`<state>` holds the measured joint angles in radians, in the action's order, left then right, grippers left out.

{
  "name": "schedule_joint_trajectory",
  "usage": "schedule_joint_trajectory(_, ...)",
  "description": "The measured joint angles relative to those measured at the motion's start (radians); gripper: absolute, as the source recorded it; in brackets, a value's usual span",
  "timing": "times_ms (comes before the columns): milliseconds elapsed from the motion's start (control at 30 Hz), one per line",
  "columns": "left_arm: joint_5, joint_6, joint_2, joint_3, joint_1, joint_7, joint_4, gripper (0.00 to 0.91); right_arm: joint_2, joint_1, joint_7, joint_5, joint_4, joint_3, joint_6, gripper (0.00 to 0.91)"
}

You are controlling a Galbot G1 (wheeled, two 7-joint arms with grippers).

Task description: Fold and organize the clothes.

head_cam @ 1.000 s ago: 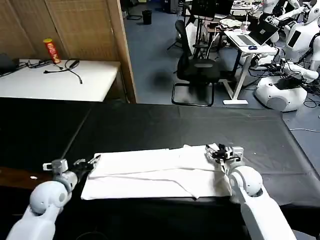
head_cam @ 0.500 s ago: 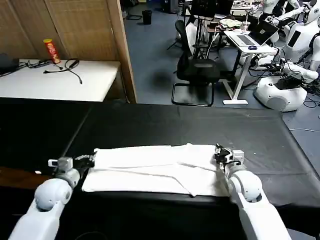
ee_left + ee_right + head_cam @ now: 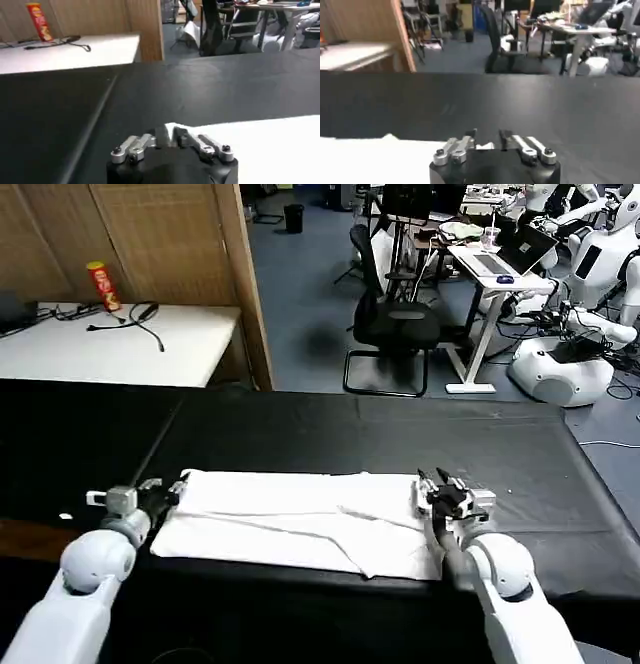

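The white T-shirt (image 3: 300,519) lies on the black tablecloth (image 3: 350,434) as a long flat strip, plain side up, near the front edge. My left gripper (image 3: 172,487) is at the strip's far left corner. In the left wrist view its fingers (image 3: 162,136) stand close together on that white corner (image 3: 172,129), and the rest of the shirt (image 3: 260,145) spreads away from them. At the strip's right end is my right gripper (image 3: 432,480). Its jaws (image 3: 487,134) stand apart over the black cloth, with a small white bit of fabric low between them and the shirt (image 3: 370,155) beside it.
A white side table (image 3: 110,344) at the back left carries a red snack can (image 3: 100,284) and a black cable. Beyond the table's far edge stand an office chair (image 3: 395,319) and a desk. The tablecloth reaches far past the shirt at the back and right.
The shirt has slid left and flattened, and its far edge now lies farther from me. My left gripper moved left with the corner. The right gripper shifted slightly left.
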<state>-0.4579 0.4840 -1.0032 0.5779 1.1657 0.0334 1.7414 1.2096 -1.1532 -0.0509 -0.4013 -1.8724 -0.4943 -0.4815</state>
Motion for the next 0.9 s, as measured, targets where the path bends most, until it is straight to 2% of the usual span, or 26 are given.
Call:
schedule_joint_trajectory(400,-0.011,-0.034,-0.056,0.078,0.168,-0.001,0.125,0.878,0.001,-0.122,0.017,-0.007,-0.155,-0.052,0.018,0.878)
schedule_joint_trajectory(700,-0.001,-0.057,-0.12,0.088,0.22,0.0,0.121,0.878,0.0,-0.164,0.024,0.001,-0.203,-0.07,0.039,0.878)
schedule_joint_trajectory(733,0.003,-0.059,-0.123,0.088,0.222,0.001,0.117,0.722,-0.001,-0.166,0.025,0.001,-0.207,-0.072,0.04,0.878)
schedule_joint_trajectory(767,0.006,-0.062,-0.126,0.088,0.223,0.002,0.113,0.644,-0.001,-0.168,0.026,0.002,-0.211,-0.073,0.042,0.878)
schedule_joint_trajectory(800,0.008,-0.064,-0.13,0.088,0.225,0.003,0.108,0.478,-0.002,-0.169,0.026,0.002,-0.214,-0.075,0.044,0.878)
schedule_joint_trajectory(833,0.009,-0.066,-0.134,0.088,0.227,0.002,0.105,0.4,-0.002,-0.17,0.026,0.002,-0.217,-0.077,0.045,0.878)
schedule_joint_trajectory(867,0.011,-0.07,-0.138,0.088,0.228,0.002,0.103,0.263,-0.002,-0.172,0.027,0.003,-0.218,-0.079,0.047,0.878)
schedule_joint_trajectory(900,0.014,-0.073,-0.142,0.088,0.231,0.003,0.103,0.215,-0.002,-0.172,0.029,0.003,-0.219,-0.08,0.048,0.878)
